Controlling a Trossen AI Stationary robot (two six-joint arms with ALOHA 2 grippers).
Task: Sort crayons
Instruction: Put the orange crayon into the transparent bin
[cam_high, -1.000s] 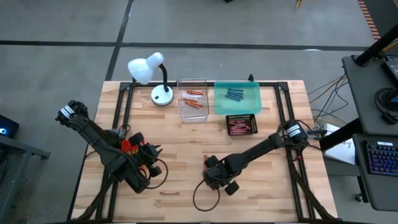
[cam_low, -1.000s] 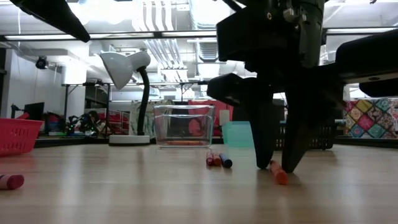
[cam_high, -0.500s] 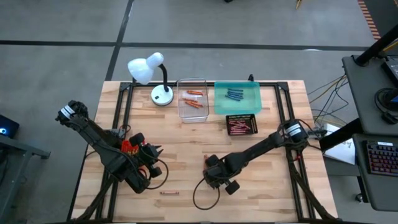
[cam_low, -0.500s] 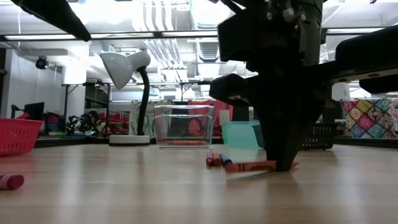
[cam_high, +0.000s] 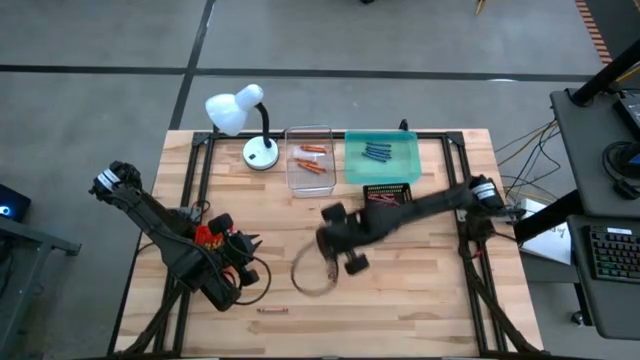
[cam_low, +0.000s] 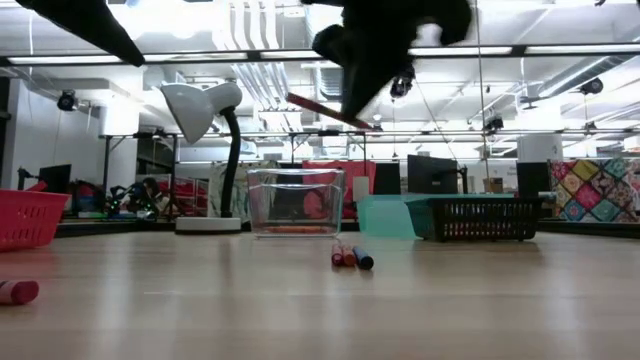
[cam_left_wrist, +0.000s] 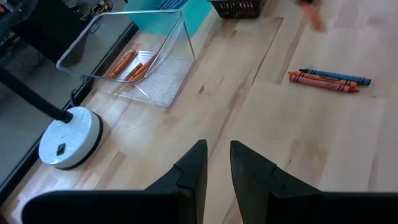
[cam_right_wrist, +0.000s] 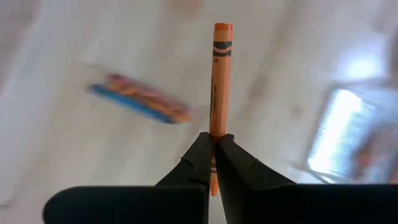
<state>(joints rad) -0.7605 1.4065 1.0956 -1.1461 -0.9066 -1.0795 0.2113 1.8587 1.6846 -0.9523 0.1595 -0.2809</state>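
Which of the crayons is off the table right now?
The orange crayon pinched in the right claw, which is lifted above the table. The other crayons lie on the wood, like the small bunch near mid-table, or sit in the trays.

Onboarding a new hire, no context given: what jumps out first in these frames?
The right gripper, raised above mid-table, pinches an orange crayon that sticks out past its fingertips. Behind it stand the sorted trays: the clear tray with orange crayons, the teal tray with blue ones. The left gripper waits raised at the table's left.
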